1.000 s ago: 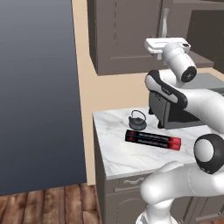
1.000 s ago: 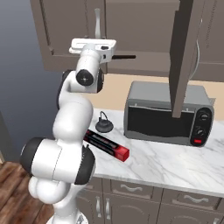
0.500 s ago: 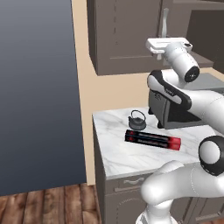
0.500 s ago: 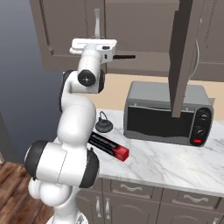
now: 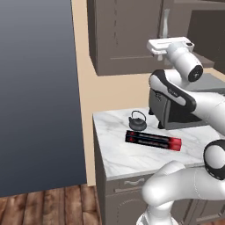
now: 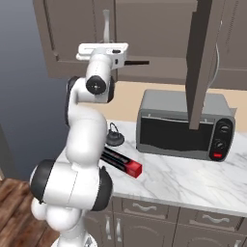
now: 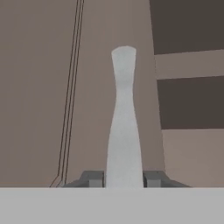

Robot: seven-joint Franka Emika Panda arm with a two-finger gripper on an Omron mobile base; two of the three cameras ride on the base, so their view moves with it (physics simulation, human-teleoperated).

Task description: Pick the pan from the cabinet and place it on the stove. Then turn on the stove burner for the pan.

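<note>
I find the task barely begun: my gripper (image 7: pixel 124 180), at twelve o'clock above the counter, has its jaws clamped on the cabinet (image 5: pixel 127 35) door handle (image 7: pixel 123 118); I cannot see the pan, and stove work remains.

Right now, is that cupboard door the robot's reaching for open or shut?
Shut: the cabinet door lies flush, with the gripper clamped on its silver handle.

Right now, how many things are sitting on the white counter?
3: a little black teapot near the counter's left end, a long red-and-black box in front of it, and a toaster oven to the right.
</note>
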